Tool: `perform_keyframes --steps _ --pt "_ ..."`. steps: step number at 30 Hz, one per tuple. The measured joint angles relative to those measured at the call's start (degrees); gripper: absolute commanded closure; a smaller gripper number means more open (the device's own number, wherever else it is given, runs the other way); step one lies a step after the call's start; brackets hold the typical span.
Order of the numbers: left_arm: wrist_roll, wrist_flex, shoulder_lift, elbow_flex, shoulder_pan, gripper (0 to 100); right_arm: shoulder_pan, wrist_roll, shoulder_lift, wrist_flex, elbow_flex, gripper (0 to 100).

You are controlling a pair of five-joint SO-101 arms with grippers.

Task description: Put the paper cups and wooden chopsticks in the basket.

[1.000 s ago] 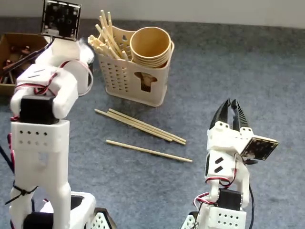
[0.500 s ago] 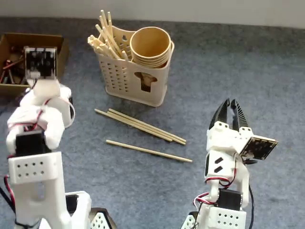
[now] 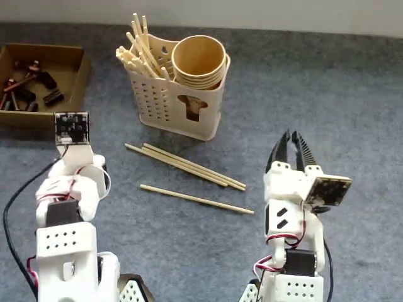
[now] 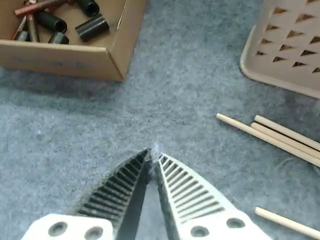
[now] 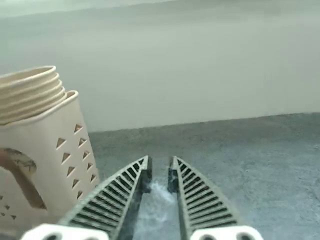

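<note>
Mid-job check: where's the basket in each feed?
High view: basket at far centre, behind the loose chopsticks.
Left wrist view: its corner, just beyond those chopsticks.
Right wrist view: its wall, beneath the paper cups.
Shared landmarks: chopsticks for left wrist, cups for right.

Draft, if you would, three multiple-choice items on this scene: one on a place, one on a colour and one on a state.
1. Where are the paper cups?
A. on the carpet
B. stacked in the basket
C. in the cardboard box

2. What colour is the basket?
A. blue
B. black
C. cream

3. How is the left gripper?
A. wide open
B. shut, holding nothing
C. half open

Key:
1 B, the stack's rims stand above the basket's wall.
2 C, its perforated wall is pale cream.
3 B, the left wrist view shows its fingertips meeting with nothing between them.
</note>
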Motion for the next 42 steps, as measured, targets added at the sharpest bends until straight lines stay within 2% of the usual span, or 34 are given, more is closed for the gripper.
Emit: perform_keyframes --steps 5,13,18,22,26,34,42 --pt "1.8 -4.3 -1.8 4.6 -3.7 99 -5.5 4.3 0.0 9.3 -0.6 92.6" --pt "1.8 -8.4 -3.7 7.3 -4.1 99 -10.8 10.0 -0.1 28.6 -11.3 92.6" --pt "1.8 -8.5 -3.9 7.8 -4.1 99 -15.8 13.4 -0.1 36.3 -16.1 92.6" --pt "1.8 -9.0 -3.9 7.8 -5.5 99 -18.8 14.7 4.8 40.1 -21.5 92.6" --pt "1.8 -10.1 -3.9 7.8 -6.3 99 -23.3 15.4 16.4 43.0 -29.3 92.6" --pt "1.8 -10.1 -3.9 7.8 -7.3 99 -29.9 15.9 37.3 43.3 -38.9 92.4" --pt "1.8 -10.1 -3.9 7.8 -9.2 99 -36.9 17.6 51.0 43.3 -46.2 86.7"
